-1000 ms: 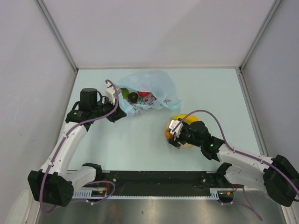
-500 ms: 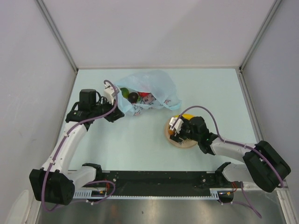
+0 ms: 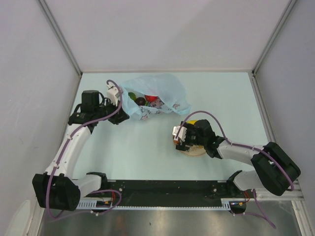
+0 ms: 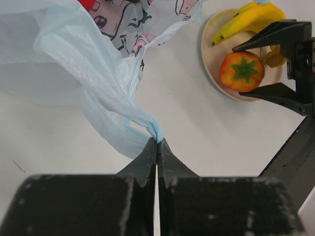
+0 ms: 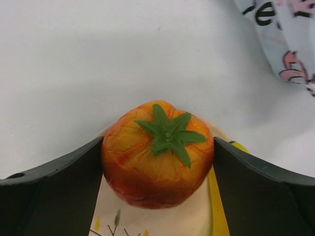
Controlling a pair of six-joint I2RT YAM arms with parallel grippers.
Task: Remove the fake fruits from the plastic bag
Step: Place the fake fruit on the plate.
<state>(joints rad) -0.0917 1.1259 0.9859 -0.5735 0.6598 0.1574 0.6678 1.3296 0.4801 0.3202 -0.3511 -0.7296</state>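
Note:
The light-blue plastic bag (image 3: 155, 89) lies at the back centre, mouth toward the left. Inside it I see a green fruit (image 3: 131, 96), a dark purple one (image 3: 141, 102) and a red one (image 3: 152, 100). My left gripper (image 3: 123, 114) is shut on the bag's edge (image 4: 147, 123), its jaws pressed together (image 4: 157, 140). My right gripper (image 3: 181, 140) is open around the orange fruit (image 5: 157, 152) with the green top, just over the beige plate (image 5: 162, 221). The yellow banana (image 3: 193, 121) lies on the plate's far side.
The plate (image 3: 194, 151) sits right of centre, near the front. Grey walls close the table at left, right and back. The bag's printed white panel (image 5: 290, 44) hangs just beyond the plate.
My right gripper has moved slightly down around the orange fruit at the plate. My left gripper has pulled the bag's edge a little back and left.

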